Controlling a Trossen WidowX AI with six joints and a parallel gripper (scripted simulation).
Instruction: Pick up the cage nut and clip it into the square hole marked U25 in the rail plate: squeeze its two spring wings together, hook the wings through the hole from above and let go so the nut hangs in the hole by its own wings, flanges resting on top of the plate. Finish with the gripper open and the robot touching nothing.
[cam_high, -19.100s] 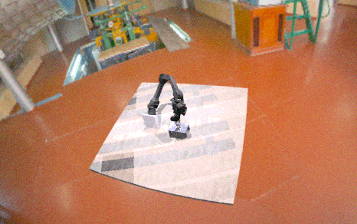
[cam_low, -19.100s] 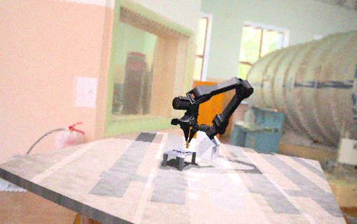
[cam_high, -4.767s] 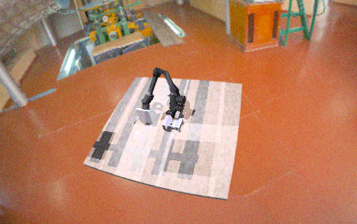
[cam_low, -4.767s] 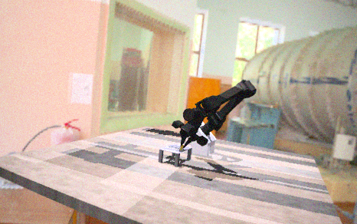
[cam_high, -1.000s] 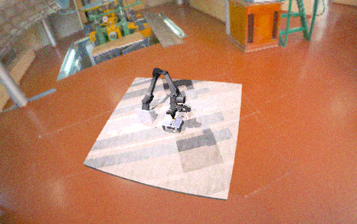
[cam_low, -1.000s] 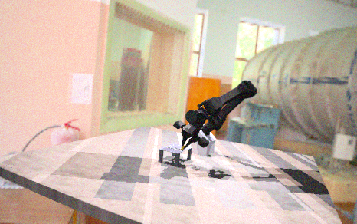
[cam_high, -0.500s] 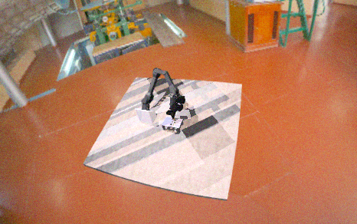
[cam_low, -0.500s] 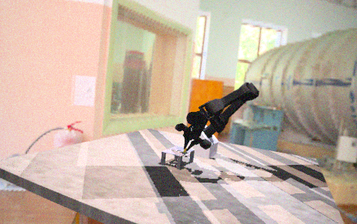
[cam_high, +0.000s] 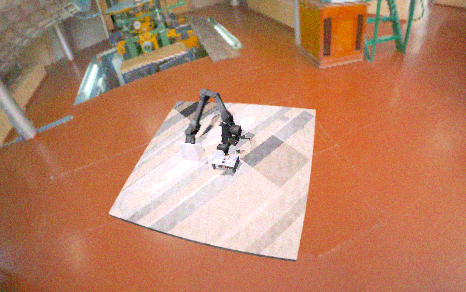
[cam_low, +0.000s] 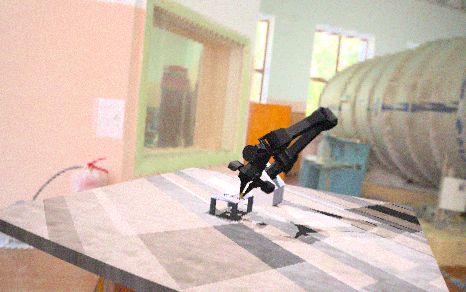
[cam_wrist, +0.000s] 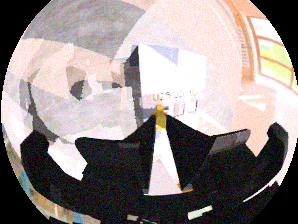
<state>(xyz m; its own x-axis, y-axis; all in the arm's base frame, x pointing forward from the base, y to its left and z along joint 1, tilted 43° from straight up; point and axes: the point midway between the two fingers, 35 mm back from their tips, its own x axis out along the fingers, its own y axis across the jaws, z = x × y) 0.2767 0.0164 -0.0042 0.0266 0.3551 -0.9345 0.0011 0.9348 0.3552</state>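
Observation:
The cage nut (cam_wrist: 160, 118) is a small yellow-gold piece in the wrist view, between the fingertips. My gripper (cam_wrist: 160, 117) (cam_low: 242, 196) is shut on it, low over the rail plate (cam_wrist: 172, 70) (cam_high: 218, 163) (cam_low: 226, 198). The plate is white and stands raised on dark legs. The label U25 (cam_wrist: 161, 96) shows just beyond the nut; two square holes show to its right, under the other labels. The U25 hole itself is hidden behind the nut and fingertips, so I cannot tell whether the wings are in it. In the top view the nut is too small to make out.
The plate stands on a patterned, light table top (cam_high: 210, 210) (cam_low: 190, 250). A pale upright panel (cam_high: 190, 151) (cam_low: 278, 195) stands by the arm's base, left of the plate in the top view. Dark shadows fall on the table near the plate.

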